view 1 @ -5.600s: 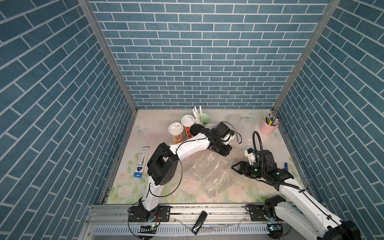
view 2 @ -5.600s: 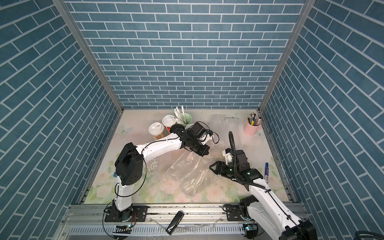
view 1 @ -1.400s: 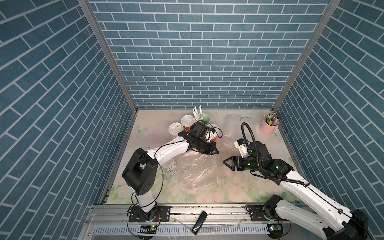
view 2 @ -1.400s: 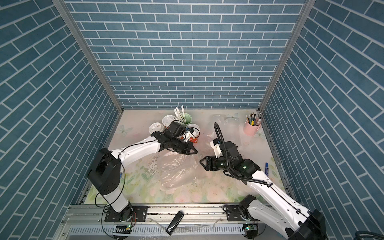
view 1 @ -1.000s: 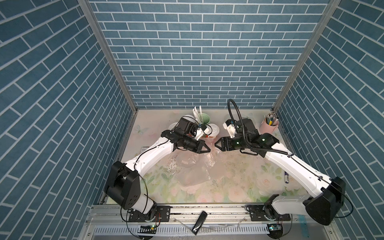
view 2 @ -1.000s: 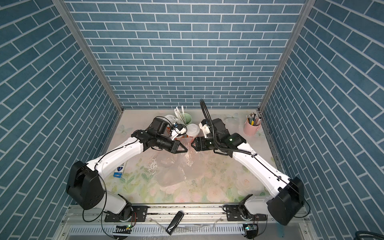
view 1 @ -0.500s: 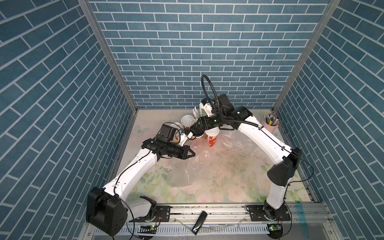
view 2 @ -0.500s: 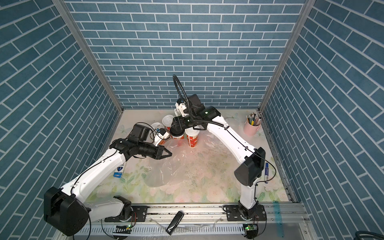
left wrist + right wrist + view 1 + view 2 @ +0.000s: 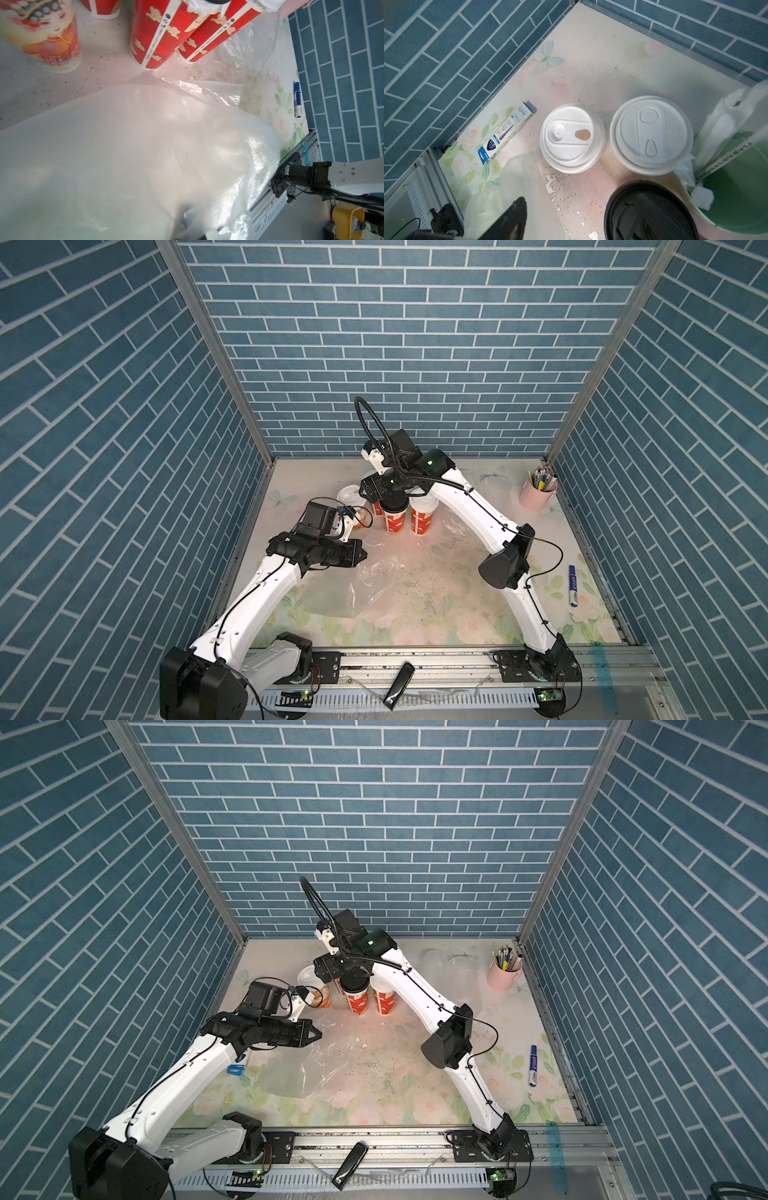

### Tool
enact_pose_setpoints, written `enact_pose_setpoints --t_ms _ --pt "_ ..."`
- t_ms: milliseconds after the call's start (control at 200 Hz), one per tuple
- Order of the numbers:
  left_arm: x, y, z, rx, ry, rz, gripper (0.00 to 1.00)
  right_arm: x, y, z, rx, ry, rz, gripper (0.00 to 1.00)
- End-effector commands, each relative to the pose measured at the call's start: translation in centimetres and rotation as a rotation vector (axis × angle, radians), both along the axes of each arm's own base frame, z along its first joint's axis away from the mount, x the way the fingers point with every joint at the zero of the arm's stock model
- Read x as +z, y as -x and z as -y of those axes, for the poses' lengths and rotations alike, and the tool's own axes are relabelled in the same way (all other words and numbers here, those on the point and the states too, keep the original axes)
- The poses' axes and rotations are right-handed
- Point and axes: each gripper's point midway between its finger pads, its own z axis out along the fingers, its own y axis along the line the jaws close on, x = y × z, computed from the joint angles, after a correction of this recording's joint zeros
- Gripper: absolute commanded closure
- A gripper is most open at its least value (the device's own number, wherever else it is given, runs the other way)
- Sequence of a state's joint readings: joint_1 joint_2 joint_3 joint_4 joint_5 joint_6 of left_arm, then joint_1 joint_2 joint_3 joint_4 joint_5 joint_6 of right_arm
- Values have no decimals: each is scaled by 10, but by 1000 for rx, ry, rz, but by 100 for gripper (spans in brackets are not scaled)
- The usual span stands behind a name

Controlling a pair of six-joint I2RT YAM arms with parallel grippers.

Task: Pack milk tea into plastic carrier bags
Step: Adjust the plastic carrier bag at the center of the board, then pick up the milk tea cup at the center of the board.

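Left jaws are clenched on the bag (image 9: 374, 585), holding its top edge up while the rest trails on the surface (image 9: 457, 626). All four cups (image 9: 422, 516) stand upright, clustered at the back, none bagged yet. Right jaws hang straight above the black-lid cup (image 9: 395, 520), its long axis vertical; they are open, not gripping it. The right arm (image 9: 473, 506) is nearer the cups. The bag's raised edge lies just in front of them, toward the robot's left, likely the way the cup must go
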State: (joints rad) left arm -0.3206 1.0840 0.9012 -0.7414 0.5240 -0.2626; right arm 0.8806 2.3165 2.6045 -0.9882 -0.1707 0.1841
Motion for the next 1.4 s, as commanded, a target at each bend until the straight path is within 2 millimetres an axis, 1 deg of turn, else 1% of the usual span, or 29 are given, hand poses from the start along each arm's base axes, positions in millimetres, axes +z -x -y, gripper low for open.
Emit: enact_pose_setpoints --t_ms 0,55,235,460,650,740,835,1015,1186,1396 --pt "-10 6 -17 80 -37 -37 100 3 -3 -18 49 -24 77 15" --pt "-10 8 -19 90 -31 -35 100 2 -4 -25 58 -33 90 13" --pt "-11 13 -25 117 -31 -30 100 -5 -13 -36 63 -47 129 10" --pt "-13 19 -30 135 -23 -21 100 -13 -22 -53 76 -84 161 10" --pt "-6 24 -32 139 -9 20 100 -22 -25 -63 82 -95 169 9" --pt "-1 24 -33 139 -2 43 100 -22 -25 -66 86 -99 175 8" --pt "0 26 -33 141 1 46 100 -22 -23 -69 99 -107 181 8" --pt "1 26 -33 141 3 52 100 -27 -18 -75 120 -97 191 6" --pt "1 26 -32 137 6 53 100 -36 -19 -75 118 -67 198 5" --pt "1 27 -32 137 6 55 100 -42 -21 -73 109 -46 203 4"
